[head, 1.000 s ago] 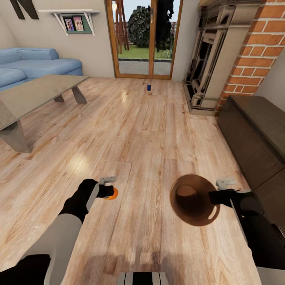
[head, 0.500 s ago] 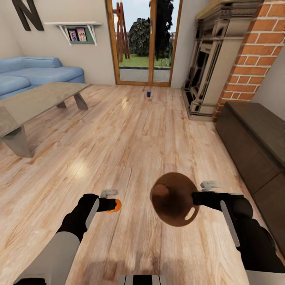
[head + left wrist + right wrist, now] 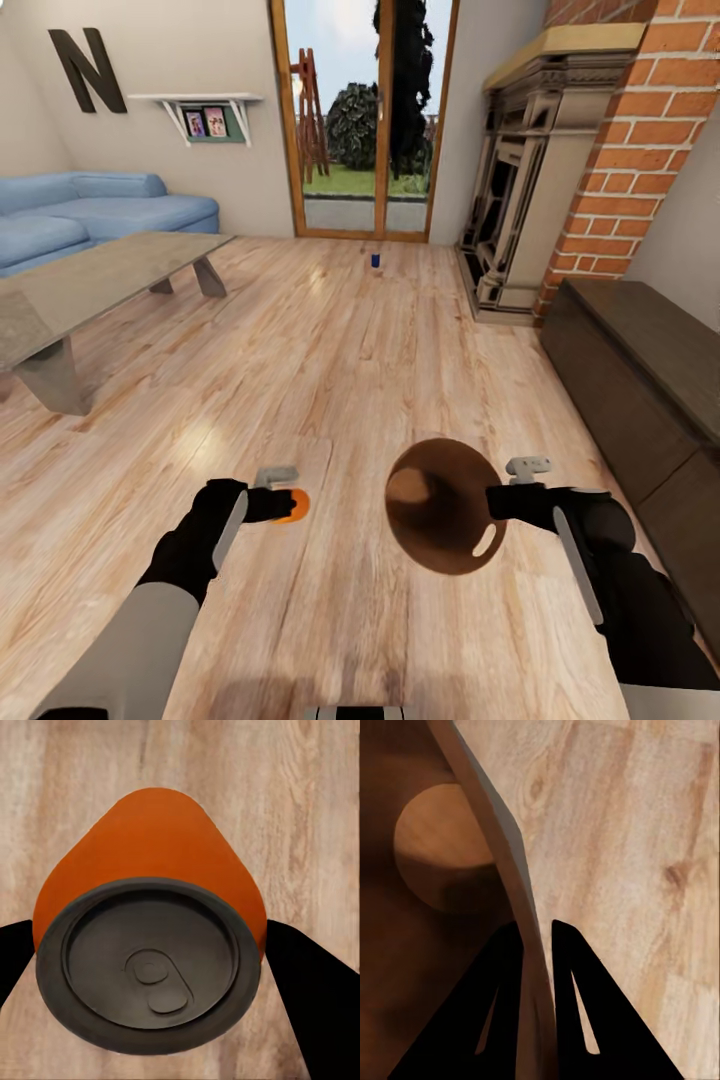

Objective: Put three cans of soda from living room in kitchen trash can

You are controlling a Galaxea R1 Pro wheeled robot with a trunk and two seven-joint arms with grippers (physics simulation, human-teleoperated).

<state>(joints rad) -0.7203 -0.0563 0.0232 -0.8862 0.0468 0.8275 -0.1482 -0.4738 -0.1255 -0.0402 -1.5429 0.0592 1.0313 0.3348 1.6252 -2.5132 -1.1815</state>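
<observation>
While the left gripper [image 3: 285,505] is clamped on the orange can [image 3: 150,937], one finger on each side of its body, the right gripper [image 3: 537,937] pinches the wall of the trash can [image 3: 440,505], one finger inside the rim and one outside. The bin hangs just beside the orange can, its brown mouth tipped up toward the head camera, both held above the plank floor [image 3: 350,340]. To drop the can well, I judge the left hand should carry it above that mouth before opening, with the bin kept level. A dark blue can [image 3: 375,260] stands far ahead of both grippers, near the glass doors [image 3: 345,120].
</observation>
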